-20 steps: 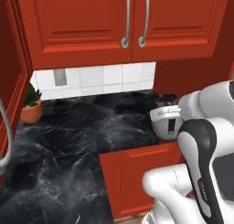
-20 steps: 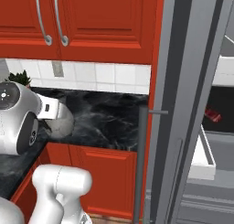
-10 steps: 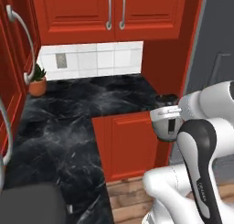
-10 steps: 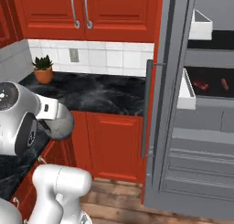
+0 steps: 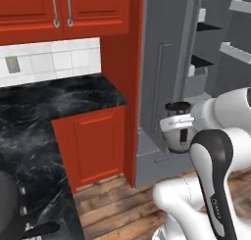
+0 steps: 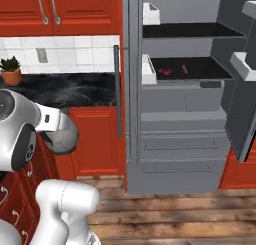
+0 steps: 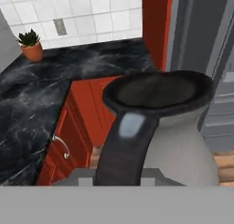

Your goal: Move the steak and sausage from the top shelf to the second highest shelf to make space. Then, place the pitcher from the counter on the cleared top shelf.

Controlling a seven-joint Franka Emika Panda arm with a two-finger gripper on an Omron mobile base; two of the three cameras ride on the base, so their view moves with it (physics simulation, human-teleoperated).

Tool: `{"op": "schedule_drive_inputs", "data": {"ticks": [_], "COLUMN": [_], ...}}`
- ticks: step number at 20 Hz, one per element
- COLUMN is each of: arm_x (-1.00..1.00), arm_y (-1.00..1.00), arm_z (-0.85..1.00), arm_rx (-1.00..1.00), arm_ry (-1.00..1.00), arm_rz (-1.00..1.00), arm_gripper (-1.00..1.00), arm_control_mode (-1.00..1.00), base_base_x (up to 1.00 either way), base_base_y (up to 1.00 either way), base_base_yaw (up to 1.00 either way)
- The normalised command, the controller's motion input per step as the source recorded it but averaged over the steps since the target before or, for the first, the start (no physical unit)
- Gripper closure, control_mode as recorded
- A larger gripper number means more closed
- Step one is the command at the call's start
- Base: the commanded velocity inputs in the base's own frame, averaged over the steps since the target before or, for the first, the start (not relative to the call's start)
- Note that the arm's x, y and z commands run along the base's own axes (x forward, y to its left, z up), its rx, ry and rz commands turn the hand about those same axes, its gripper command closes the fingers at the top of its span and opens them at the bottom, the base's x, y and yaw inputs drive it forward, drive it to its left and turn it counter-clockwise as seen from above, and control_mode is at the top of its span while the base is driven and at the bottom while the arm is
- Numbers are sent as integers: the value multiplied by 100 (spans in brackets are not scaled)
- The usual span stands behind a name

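Kitchen; gripper [image 5: 177, 131] around pitcher [image 7: 173, 136] (aloft)

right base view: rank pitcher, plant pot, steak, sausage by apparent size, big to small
1. pitcher, nearest the camera, which inflates it
2. plant pot
3. steak, tiny
4. sausage, thin and smaller still

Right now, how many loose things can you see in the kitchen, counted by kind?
Pitcher, carried in the gripper: 1
Meat pieces, the steak and the sausage, on the second highest shelf: 2
Potted plant on the counter: 1
Total: 4
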Motion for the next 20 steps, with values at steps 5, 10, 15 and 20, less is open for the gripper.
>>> {"op": "schedule_drive_inputs", "data": {"ticks": [5, 10, 15, 20], "arm_x": [0, 0, 0, 0], "arm_y": [0, 0, 0, 0], "arm_z": [0, 0, 0, 0], "arm_rx": [0, 0, 0, 0], "arm_ry": [0, 0, 0, 0], "arm_rz": [0, 0, 0, 0], "arm_gripper": [100, 100, 100, 100], "arm_control_mode": [100, 100, 100, 100], "base_base_x": [0, 13, 39, 71], "base_base_y": [-98, -100, -88, -59], "base_base_yaw": [-41, -26, 18, 45]}}
